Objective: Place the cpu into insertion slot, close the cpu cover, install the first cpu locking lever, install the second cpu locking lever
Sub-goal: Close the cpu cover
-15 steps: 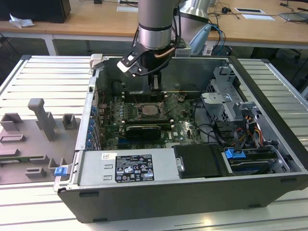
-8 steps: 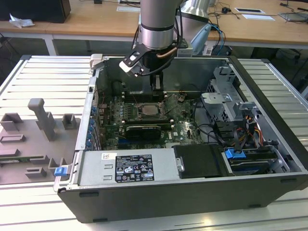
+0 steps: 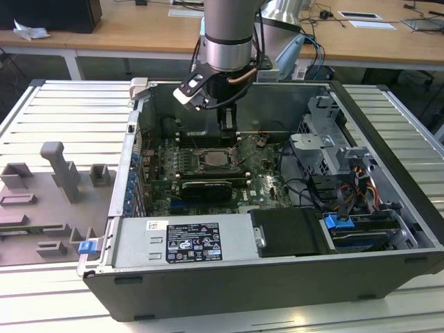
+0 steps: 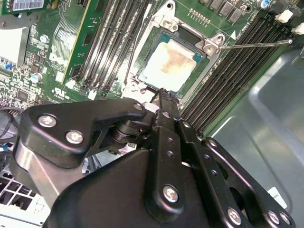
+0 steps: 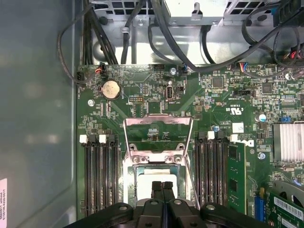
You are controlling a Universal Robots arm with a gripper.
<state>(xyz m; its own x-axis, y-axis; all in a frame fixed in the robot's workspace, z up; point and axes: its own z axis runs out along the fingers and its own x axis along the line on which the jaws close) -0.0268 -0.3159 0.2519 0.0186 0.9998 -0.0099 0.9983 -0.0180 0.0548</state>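
The cpu (image 5: 151, 176) lies flat in the insertion slot (image 4: 148, 75), its pale metal top (image 4: 170, 64) showing. The cpu cover (image 5: 158, 122), a silvery frame with a square cut-out, is swung open and lies back from the socket. A thin locking lever (image 4: 251, 45) sticks out sideways over the memory slots. My gripper (image 5: 162, 186) is shut with nothing between its fingers. Its tip (image 4: 161, 93) hovers at the socket's edge. In the exterior view the gripper (image 3: 226, 126) hangs over the socket (image 3: 218, 158) inside the open computer case.
Black memory slots (image 5: 100, 175) flank the socket on both sides. A long black graphics card (image 3: 205, 187) lies close by. Cables (image 5: 190, 52) and a drive cage (image 3: 326, 142) crowd one end of the case, the power supply (image 3: 184, 243) another. Grey fixtures (image 3: 62, 173) stand at the exterior view's left.
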